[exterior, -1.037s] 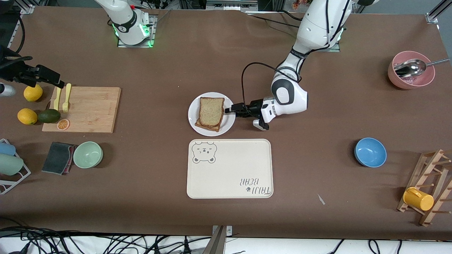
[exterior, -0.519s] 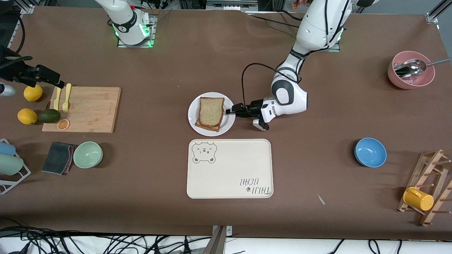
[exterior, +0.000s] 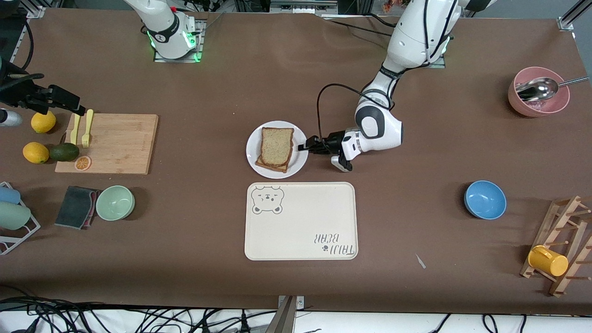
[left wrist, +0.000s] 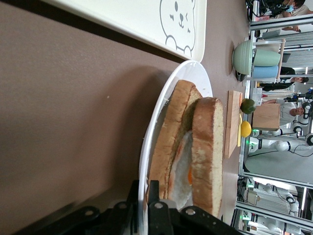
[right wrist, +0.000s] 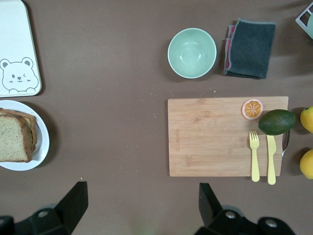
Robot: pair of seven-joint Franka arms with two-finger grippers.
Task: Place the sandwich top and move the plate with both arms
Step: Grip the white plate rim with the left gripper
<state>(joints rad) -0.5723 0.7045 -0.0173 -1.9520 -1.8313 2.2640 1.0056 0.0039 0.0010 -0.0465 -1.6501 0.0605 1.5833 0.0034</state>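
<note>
Table: brown table runs wide under both my arms, and black cables hang off its edge nearest the front camera.
Left arm: it bends down from its base so my left gripper lies low and level, right at the plate's edge on the side toward my left arm's end.
Left grip: in the left wrist view the two black fingers are pressed together on the white rim, one on each face of it.
Right arm: it waits high over the cutting-board end of the table, my right gripper pointing straight down at bare brown surface beside the cutting board.
Right grip: its fingers are spread wide apart and hold nothing.
Plate: the plate sits flat on the table, touching my left fingertips, with the cream tray just beside it, nearer the front camera.
On the plate: the sandwich top lies on the lower slice, and from my left wrist a fried egg shows between the two.
Tray: bare apart from its bear drawing and lettering.
Green bowl: the green bowl beneath my right wrist has nothing in it.
Pink bowl: the pink bowl, well apart from my left gripper toward the left arm's end, holds a metal spoon.
</note>
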